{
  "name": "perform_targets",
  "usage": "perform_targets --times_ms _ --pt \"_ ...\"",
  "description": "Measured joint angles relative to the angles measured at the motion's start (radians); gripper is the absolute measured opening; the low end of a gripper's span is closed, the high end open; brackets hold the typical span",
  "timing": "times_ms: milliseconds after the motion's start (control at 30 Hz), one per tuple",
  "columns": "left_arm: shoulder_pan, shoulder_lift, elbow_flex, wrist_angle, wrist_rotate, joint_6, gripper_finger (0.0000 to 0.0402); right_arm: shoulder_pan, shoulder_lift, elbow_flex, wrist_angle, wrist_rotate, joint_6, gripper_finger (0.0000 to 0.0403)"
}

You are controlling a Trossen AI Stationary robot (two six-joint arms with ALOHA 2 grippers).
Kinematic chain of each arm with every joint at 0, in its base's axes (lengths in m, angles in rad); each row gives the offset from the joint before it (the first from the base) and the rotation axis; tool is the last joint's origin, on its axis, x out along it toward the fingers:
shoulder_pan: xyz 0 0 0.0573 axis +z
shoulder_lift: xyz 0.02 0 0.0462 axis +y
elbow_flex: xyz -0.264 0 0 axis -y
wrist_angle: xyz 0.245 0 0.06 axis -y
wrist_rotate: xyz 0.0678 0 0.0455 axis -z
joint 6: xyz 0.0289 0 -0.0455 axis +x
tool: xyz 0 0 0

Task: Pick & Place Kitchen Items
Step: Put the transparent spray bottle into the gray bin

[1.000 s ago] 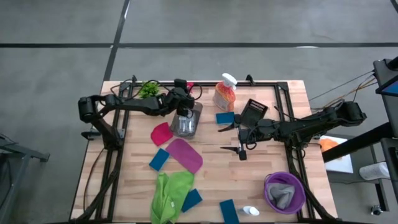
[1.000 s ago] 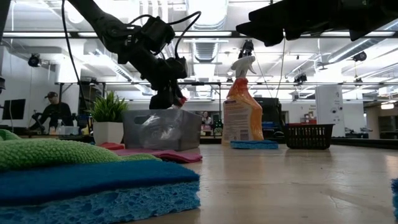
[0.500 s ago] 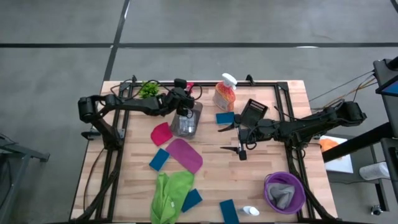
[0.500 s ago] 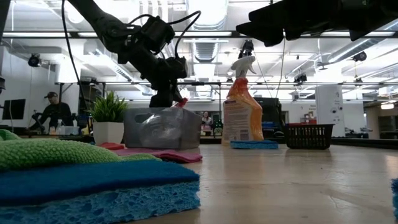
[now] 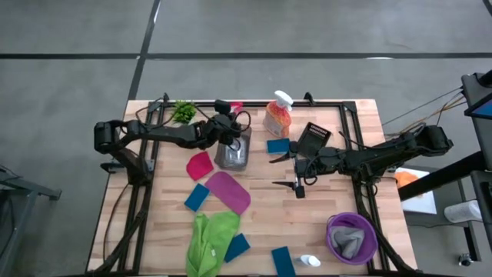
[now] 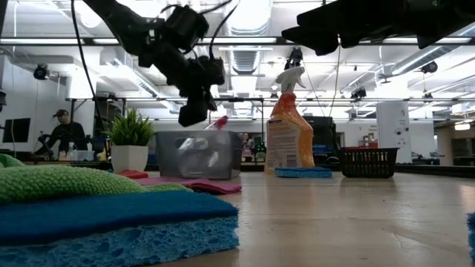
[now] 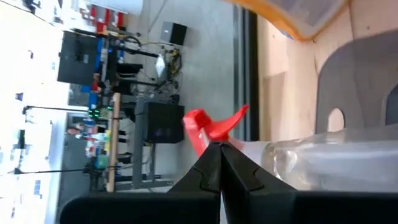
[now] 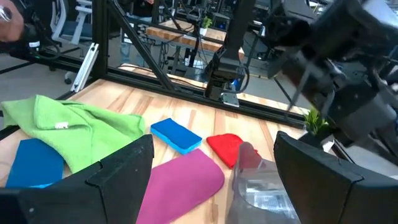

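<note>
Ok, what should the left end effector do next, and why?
Probably open and take hold of the bottle: the left end effector is shut just short of the trigger of the red-topped bottle, while its clear body seems to rest in the grey bin. The right end effector waits open mid-table.

Bright, even overhead light
Ceiling strip lights (image 6: 356, 43) glare in the low view; the near blue sponge (image 6: 111, 222) is blurred.
</note>
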State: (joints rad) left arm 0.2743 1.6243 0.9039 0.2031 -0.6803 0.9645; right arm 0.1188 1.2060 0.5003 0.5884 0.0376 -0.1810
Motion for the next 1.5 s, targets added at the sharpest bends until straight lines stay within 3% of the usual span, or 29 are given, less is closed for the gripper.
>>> perform_targets --times_ms 167,333,600,700,967,1067,1500 --pt "-0.073 -0.052 0.001 0.001 -0.059 -0.005 0.0000 0.000 0.000 0.000 -0.002 0.000 0.000 0.0325" --pt "-0.087 -0.110 0.002 -0.019 -0.040 -0.096 0.0000 0.000 0.000 0.000 -0.005 -0.009 0.003 0.0325" --pt "0.125 -0.123 0.123 -0.303 0.459 -0.506 0.0018 0.001 0.000 0.000 -0.006 -0.038 0.021 0.0325" --pt "0.193 -0.111 0.156 -0.313 0.551 -0.564 0.0055 0.001 0.000 0.000 -0.006 -0.041 0.021 0.0325" --pt "0.290 -0.105 0.217 -0.353 0.638 -0.609 0.0214 0.001 0.000 0.000 -0.014 -0.059 0.026 0.0325" --pt "0.299 -0.082 0.243 -0.360 0.646 -0.643 0.0255 0.001 0.000 0.000 -0.018 -0.058 0.025 0.0325" --pt "0.299 0.079 0.320 -0.360 0.638 -0.626 0.0274 0.000 0.000 0.000 -0.022 -0.058 0.027 0.0325"
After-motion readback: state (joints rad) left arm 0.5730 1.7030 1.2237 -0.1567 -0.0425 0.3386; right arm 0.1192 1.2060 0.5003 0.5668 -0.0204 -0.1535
